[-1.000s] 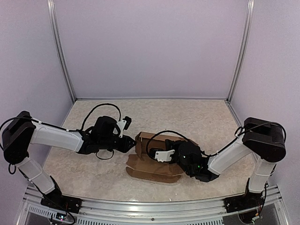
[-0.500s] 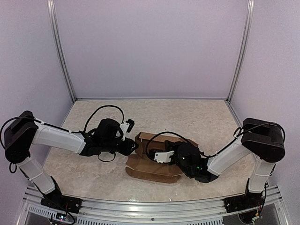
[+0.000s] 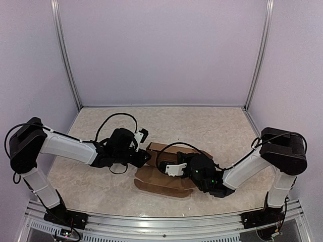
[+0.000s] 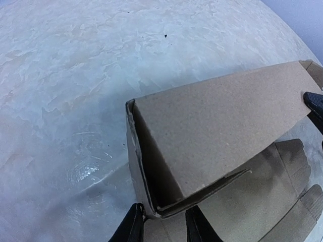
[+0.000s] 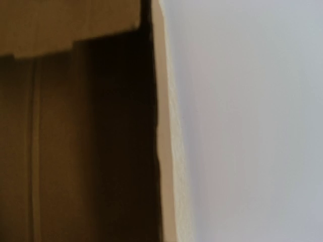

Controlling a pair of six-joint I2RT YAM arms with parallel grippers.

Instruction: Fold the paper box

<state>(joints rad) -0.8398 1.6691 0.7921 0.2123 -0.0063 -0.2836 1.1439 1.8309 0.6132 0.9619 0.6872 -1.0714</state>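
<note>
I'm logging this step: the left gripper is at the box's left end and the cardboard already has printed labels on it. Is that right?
Not quite. The left gripper is at the left end of the paper box, but the cardboard is plain brown with no printing or labels, as the left wrist view shows close up.

A pale, marbled tabletop (image 3: 166,123) fills the floor of the enclosure, its mottled cream surface shown close up by the left wrist camera, where it carries a few dark specks and a glossy patch of reflected light. Plain lavender-white walls (image 3: 161,50) close it in at the back and on both sides. Slim metal posts (image 3: 64,55) stand in the two rear corners. An aluminium rail (image 3: 161,228) runs along the near edge. The light is soft and even.
</note>
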